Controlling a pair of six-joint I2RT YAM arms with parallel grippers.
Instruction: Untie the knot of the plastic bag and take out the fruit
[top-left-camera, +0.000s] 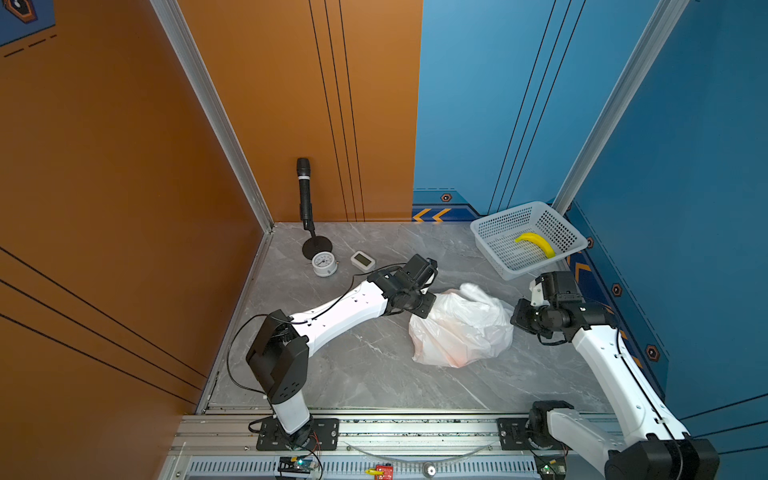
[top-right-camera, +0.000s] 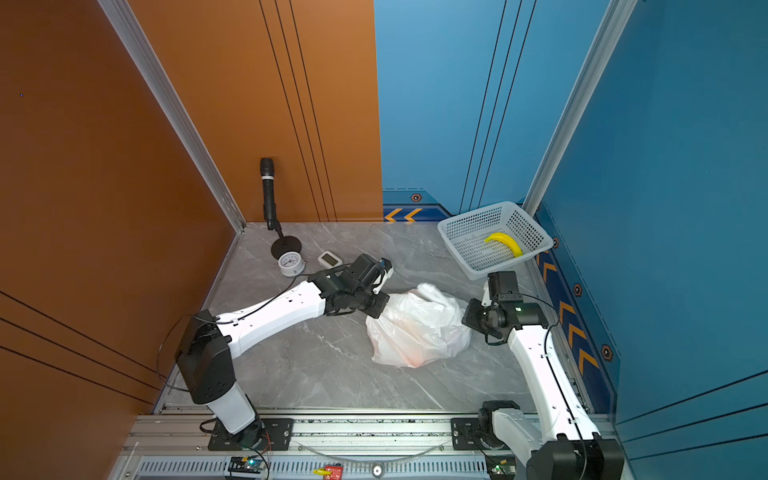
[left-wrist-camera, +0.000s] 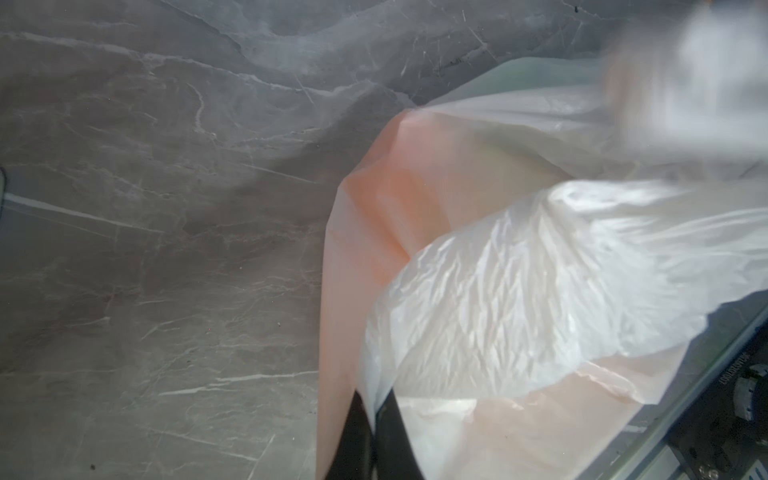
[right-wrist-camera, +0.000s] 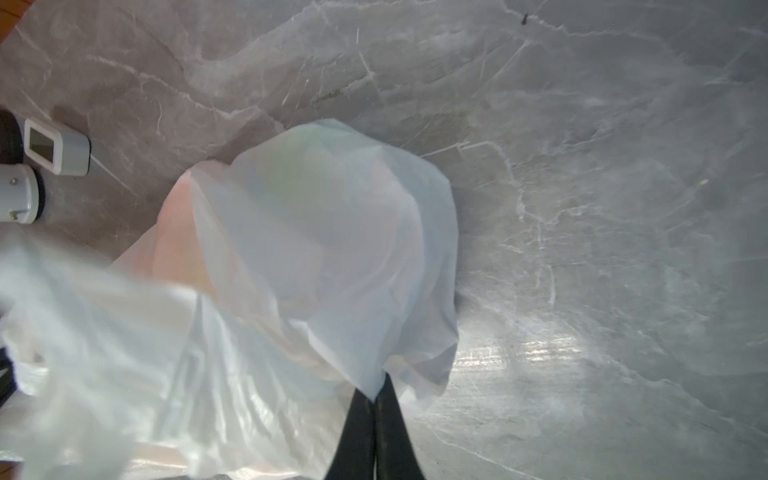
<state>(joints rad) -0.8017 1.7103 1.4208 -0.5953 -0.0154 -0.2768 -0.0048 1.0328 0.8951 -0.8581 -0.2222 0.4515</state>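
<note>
Sagging crinkly translucent white plastic bag (top-left-camera: 461, 328), orange and green tints inside; left tool (left-wrist-camera: 374, 409), right tool (right-wrist-camera: 375, 399) each pinching its film.

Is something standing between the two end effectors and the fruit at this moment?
Yes: the plastic bag itself. Its film wraps the fruit, seen only as orange and green tints. The left end effector and right end effector each pinch film at opposite sides.

An orange wall (top-left-camera: 104, 166) fills the frame's left, a blue wall (top-left-camera: 478, 104) the upper right; a grey marbled counter (top-left-camera: 365, 374) lies below.
</note>
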